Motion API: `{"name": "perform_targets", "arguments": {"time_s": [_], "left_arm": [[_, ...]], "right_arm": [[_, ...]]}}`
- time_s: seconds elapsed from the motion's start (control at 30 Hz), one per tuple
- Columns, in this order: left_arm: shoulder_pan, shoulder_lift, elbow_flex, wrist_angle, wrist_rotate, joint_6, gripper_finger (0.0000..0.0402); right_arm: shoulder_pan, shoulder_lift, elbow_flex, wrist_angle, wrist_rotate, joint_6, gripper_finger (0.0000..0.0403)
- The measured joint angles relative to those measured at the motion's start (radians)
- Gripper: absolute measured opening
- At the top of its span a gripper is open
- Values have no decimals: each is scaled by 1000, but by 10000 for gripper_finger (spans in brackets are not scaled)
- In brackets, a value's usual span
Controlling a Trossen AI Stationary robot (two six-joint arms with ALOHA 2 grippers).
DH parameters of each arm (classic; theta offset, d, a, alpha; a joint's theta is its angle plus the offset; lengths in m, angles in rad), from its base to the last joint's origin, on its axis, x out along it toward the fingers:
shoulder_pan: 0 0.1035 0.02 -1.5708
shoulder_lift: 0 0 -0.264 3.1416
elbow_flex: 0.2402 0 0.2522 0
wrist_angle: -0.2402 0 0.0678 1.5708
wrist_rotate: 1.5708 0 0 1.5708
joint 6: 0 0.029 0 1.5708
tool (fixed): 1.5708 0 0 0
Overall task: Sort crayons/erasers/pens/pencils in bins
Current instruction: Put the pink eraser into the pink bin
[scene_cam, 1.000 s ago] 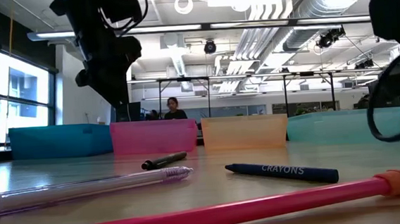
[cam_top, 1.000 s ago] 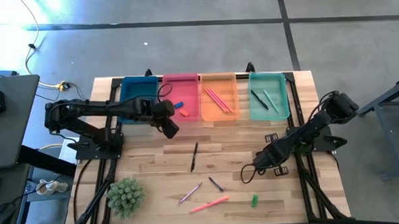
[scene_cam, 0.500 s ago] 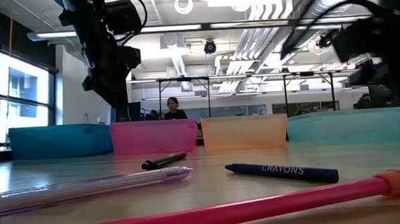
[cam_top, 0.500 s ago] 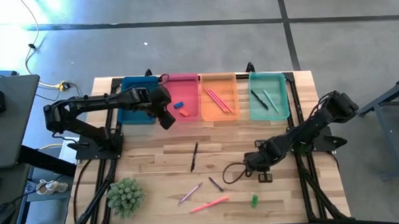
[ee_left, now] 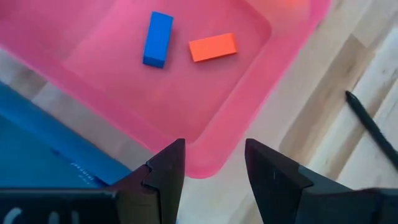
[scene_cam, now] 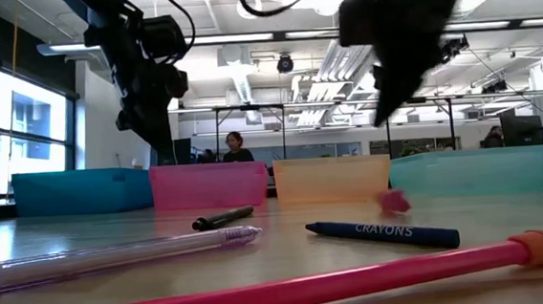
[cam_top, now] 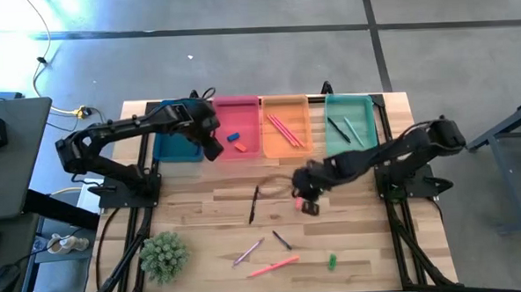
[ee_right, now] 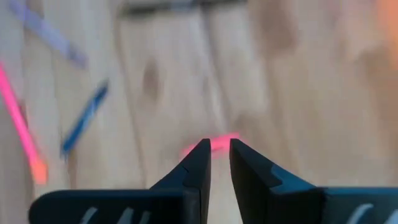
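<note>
Two arms moved: R tool [cam_top: 309,205], barely parted, empty, now over pink eraser [scene_cam: 392,199]; L tool [ee_left: 214,149] open, at pink bin [ee_left: 205,165]. Pick likely next.

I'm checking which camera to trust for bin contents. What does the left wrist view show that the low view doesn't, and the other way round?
Only the left wrist view looks into the pink bin: a blue eraser and an orange-red eraser lie on its floor, apart from each other, beyond the open left gripper.

Only the low view shows all four bins as a row of walls, a blue crayon, a small pink eraser on the table, and a person in the room behind.

Both show the pink bin and a dark pen on the wood.
</note>
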Motion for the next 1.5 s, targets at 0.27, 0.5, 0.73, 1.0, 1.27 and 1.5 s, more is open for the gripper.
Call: {"name": "perform_targets", "arguments": {"time_s": [0.27,0.5,0.73,1.0,1.27,1.5], "left_arm": [[47,0,0,0,0,51,154],[51,0,0,0,0,53,154],[51,0,0,31,-2,53,154],[51,0,0,103,-2,62,154],[50,0,0,114,-2,106,154],[50,0,0,115,-9,142,154]], "right_arm": [[-144,0,55,35,-26,-44,53],[-153,3,57,37,-133,309,110],[-79,43,57,61,-136,773,211],[-27,117,57,84,-144,1024,229],[-4,134,153,104,-89,1076,203],[-14,134,231,-90,-41,1044,186]]}}
